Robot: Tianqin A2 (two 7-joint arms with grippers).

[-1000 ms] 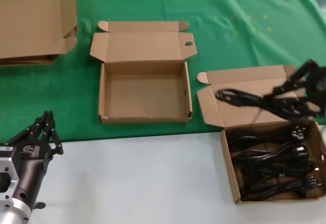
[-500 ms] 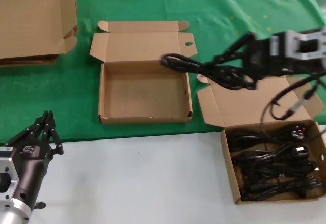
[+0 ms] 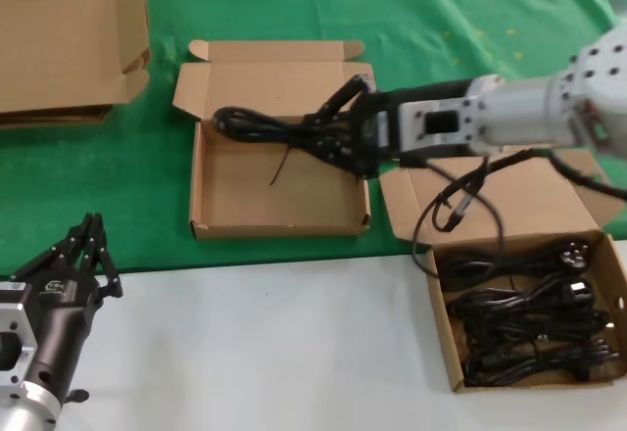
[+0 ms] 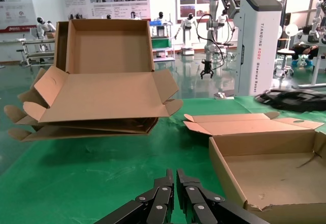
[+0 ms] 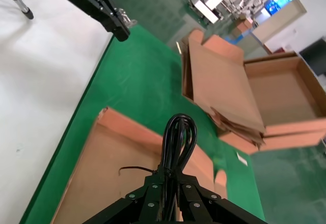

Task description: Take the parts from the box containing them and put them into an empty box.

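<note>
Over the empty box (image 3: pixel 279 171), the right gripper (image 3: pixel 345 135) is clamped on one coiled cable bundle (image 3: pixel 269 129), whose loop juts out to the left above the box floor. A loose cable of the arm itself (image 3: pixel 460 206) droops from behind the fingers and hangs across the lid of the box containing them (image 3: pixel 529 328), at the near right, where several more black cables (image 3: pixel 529 318) lie packed. The right wrist view shows the loop (image 5: pixel 178 137) pinched between the fingers with the brown box floor (image 5: pixel 112 180) below it.

The step in hand appears to be the drop-off. To do it well, the bundle should probably come lower before the fingers part, so the coil settles flat inside the walls instead of springing over the rim. The trailing cable is the arm's own and does not go into the box. A thin stray end (image 3: pixel 279 167) already hangs from the coil down toward the floor.

At the near left the left gripper (image 3: pixel 86 250) waits over the white table (image 3: pixel 274 353), its fingers drawn together, well apart from both boxes. A stack of open cardboard boxes (image 3: pixel 69 39) sits at the far left on the green cloth (image 3: pixel 460 49).
</note>
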